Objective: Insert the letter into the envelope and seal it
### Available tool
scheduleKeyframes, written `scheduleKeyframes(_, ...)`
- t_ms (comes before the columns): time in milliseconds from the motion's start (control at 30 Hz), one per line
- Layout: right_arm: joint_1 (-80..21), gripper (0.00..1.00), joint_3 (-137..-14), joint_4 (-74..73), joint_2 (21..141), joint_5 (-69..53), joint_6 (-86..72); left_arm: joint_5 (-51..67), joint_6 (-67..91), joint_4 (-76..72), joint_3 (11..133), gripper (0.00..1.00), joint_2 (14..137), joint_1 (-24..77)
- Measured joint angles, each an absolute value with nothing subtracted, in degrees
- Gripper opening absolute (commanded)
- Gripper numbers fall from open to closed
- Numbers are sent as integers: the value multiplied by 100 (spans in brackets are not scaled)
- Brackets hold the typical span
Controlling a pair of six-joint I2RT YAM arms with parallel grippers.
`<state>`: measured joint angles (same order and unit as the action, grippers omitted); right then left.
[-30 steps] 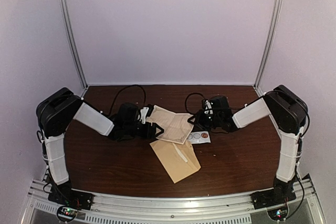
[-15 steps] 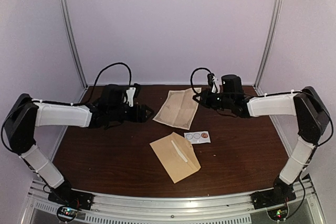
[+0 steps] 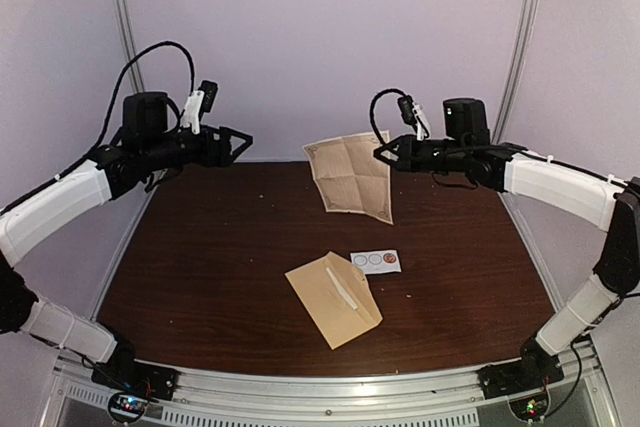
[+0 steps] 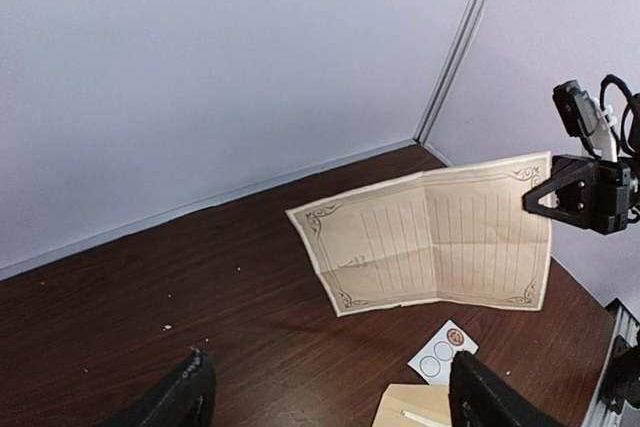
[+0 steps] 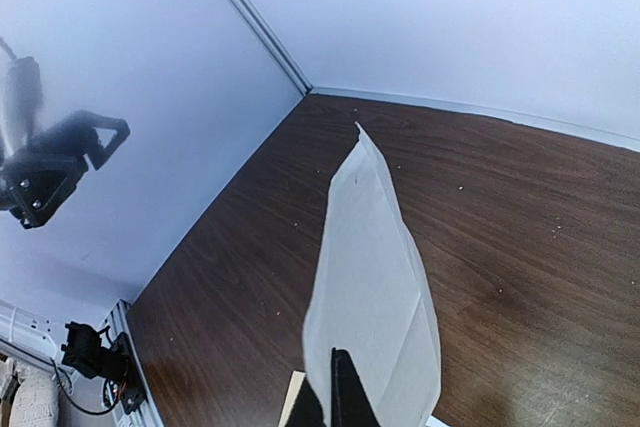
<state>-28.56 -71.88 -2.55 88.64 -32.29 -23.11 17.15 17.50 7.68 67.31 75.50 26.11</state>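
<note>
Above the table (image 3: pixel 200 277), the right gripper (image 3: pixel 385 154) pinches the letter (image 3: pixel 352 182) by a corner, aloft; the left gripper (image 3: pixel 243 142) stands wide, empty. The envelope (image 3: pixel 333 299) lies flat near the front. Only the left wrist view shows the letter's ruled lines, and it crops the envelope.

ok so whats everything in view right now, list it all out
letter: one, cream lined sheet with fold creases, hanging in the air over the back of the table, pinched at its upper right corner
envelope: one, tan kraft, flat on the table near the front centre
sticker card: one, white with round stickers, flat on the table just right of the envelope's far end
table: one, dark brown wood
walls: pale lilac, behind and to both sides
rail: one, silver metal, along the near edge
left gripper: one, black, raised at the left, open and empty
right gripper: one, black, raised at the right, shut on the letter
</note>
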Motion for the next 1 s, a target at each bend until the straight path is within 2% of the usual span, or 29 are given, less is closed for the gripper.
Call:
scheduleKeyframes(300, -2871, 0, -7279, -425, 8259, -4536, -2180, 2773, 1380, 370, 5900, 82, 7463, 2519)
scheduleKeyframes(533, -2967, 0, -7098, 617, 7797, -5371, -2821, 3553, 1470, -187, 5660, 82, 7509, 2519)
scheduleKeyframes(800, -3004, 0, -6923, 1380, 7706, -5725, -3321, 4674, 1796, -1131, 5363, 82, 7450, 2521)
scheduleKeyframes(1000, -3015, 0, -6906, 1500, 7728, -5782, -3446, 5065, 2047, -1669, 5179, 62, 7251, 2521)
